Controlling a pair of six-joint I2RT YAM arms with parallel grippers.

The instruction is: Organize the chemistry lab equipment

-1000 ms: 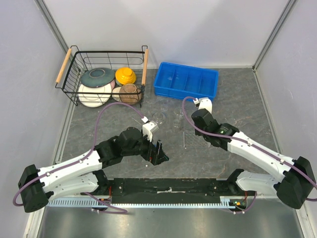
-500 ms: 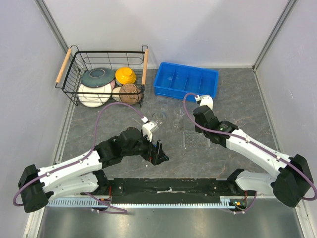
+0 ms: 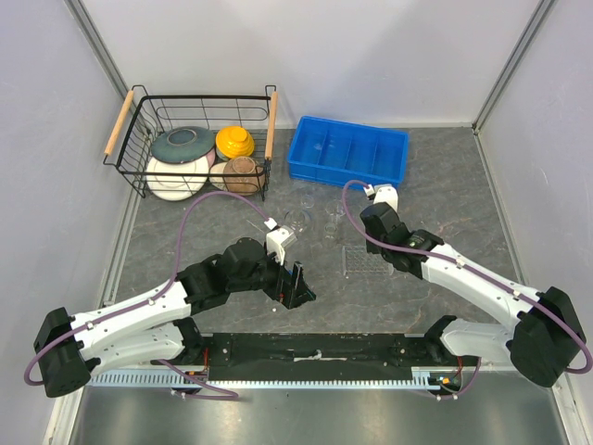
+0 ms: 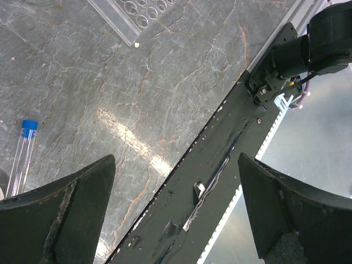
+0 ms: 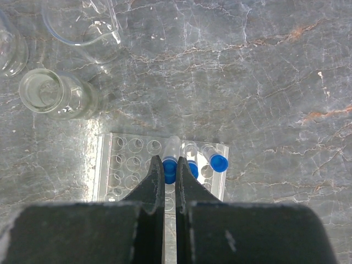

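- table point(image 3: 185, 232): grey stone-look top, veined, smooth, semi-gloss, with glare patches
- basket point(image 3: 206, 96): thin black-coated metal wire; handles point(image 3: 119, 123) bare light wood, matt
- bowls point(image 3: 234, 142) in it: glazed ceramic, glossy
- bin point(image 3: 348, 153): blue moulded plastic, smooth, slight shine
- rack point(image 5: 118, 165): clear plastic, glossy
- test tube point(image 5: 172, 147): clear body, smooth blue plastic cap
- flask point(image 5: 52, 96), beaker point(image 5: 82, 27): clear and shiny; can't tell glass from plastic
- left gripper point(image 4: 176, 159): fingers point(image 4: 286, 214) matt black, grainy, edges scuffed
- arm shells point(image 3: 130, 324): white plastic, smooth, light sheen; cable point(image 3: 199, 209) purple rubbery sheath
- base rail point(image 4: 220, 159): matt black, scratched
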